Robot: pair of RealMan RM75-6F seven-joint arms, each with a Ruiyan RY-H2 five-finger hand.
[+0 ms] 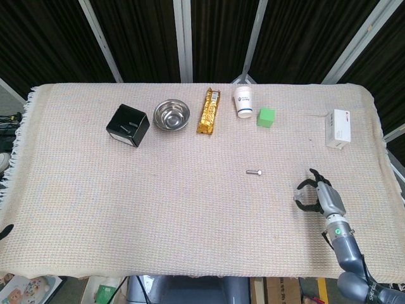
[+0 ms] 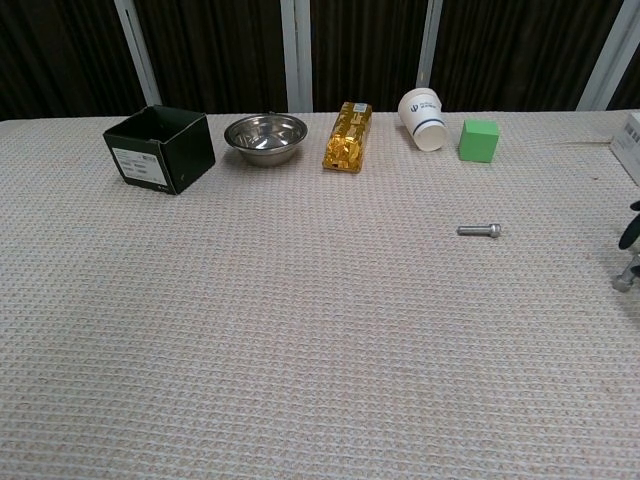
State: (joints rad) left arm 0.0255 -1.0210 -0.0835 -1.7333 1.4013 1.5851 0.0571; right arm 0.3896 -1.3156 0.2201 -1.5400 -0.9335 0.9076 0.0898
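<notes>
My right hand point(image 1: 319, 197) hovers low over the cloth near the table's front right. Its fingers are curved and apart with nothing in them. Only its fingertips point(image 2: 628, 270) show at the right edge of the chest view. The nearest thing is a small grey object right at its fingertips; a small metal bolt point(image 1: 254, 171) point(image 2: 479, 230) is lying on its side to the hand's left and a little further back, well apart from it. Of my left hand only a black fingertip shows, at the left edge of the head view.
Along the back stand a black box point(image 1: 128, 125), a steel bowl point(image 1: 172, 114), a gold packet point(image 1: 209, 111), a paper cup point(image 1: 244, 101) on its side and a green cube point(image 1: 266, 116). A white carton point(image 1: 338, 128) lies at the right edge.
</notes>
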